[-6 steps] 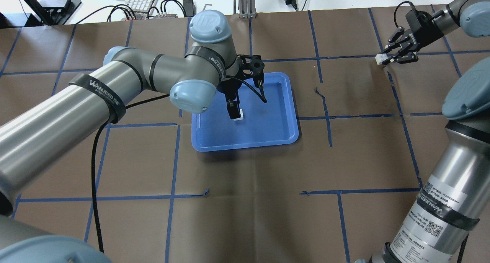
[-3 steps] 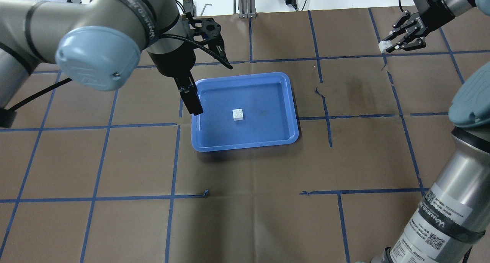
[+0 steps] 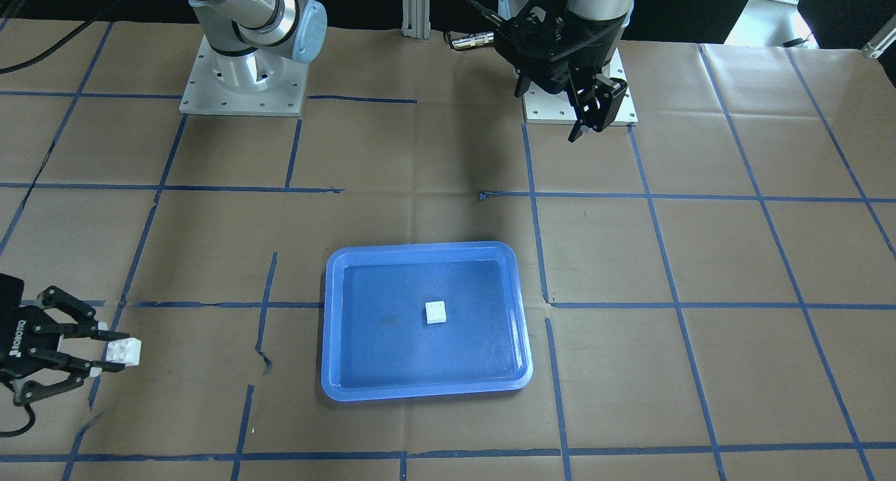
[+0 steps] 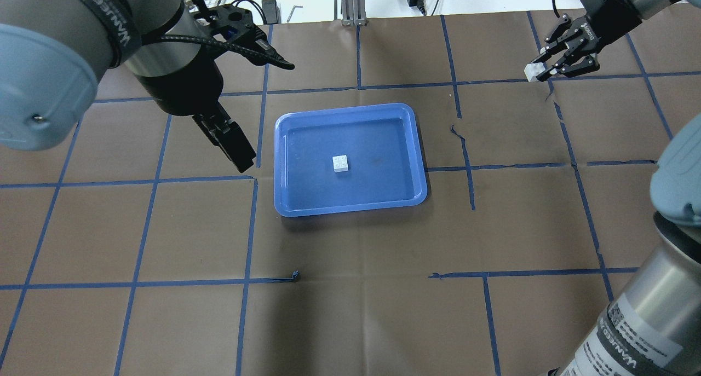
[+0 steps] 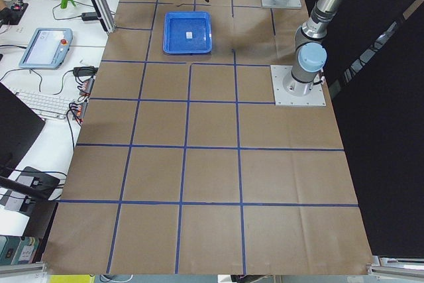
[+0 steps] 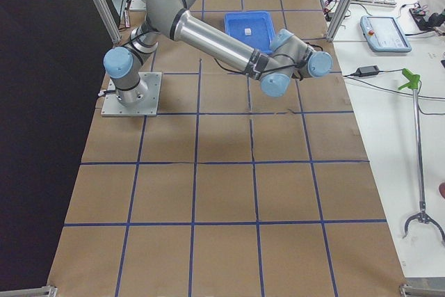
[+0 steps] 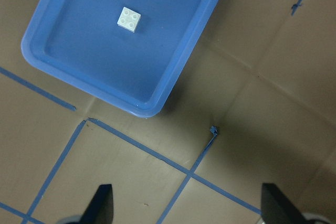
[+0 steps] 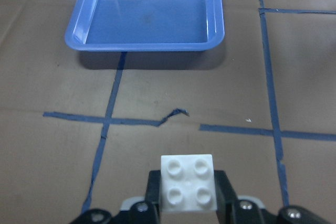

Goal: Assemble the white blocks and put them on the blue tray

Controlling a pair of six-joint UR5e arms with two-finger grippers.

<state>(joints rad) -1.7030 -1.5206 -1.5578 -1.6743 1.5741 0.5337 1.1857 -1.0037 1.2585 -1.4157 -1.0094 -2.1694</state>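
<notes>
Currently left gripper [image 7: 189, 204] released, right gripper [image 4: 543, 71] grasping white block [image 8: 187, 182], second block [image 4: 340, 163] on tray [image 4: 383, 187]

The worktop [image 4: 350, 321] is covered in creased brown paper, marked into squares by blue tape lines [image 4: 164, 283]. Along the operators' side runs a white bench [image 5: 26, 81] carrying a white keyboard [image 5: 43, 103], a grey touchscreen pendant [image 5: 45, 48] and black cables. A silver aluminium post [image 5: 97, 1] stands at the edge. A black panel [image 5: 391, 130] backs the opposite side.
</notes>
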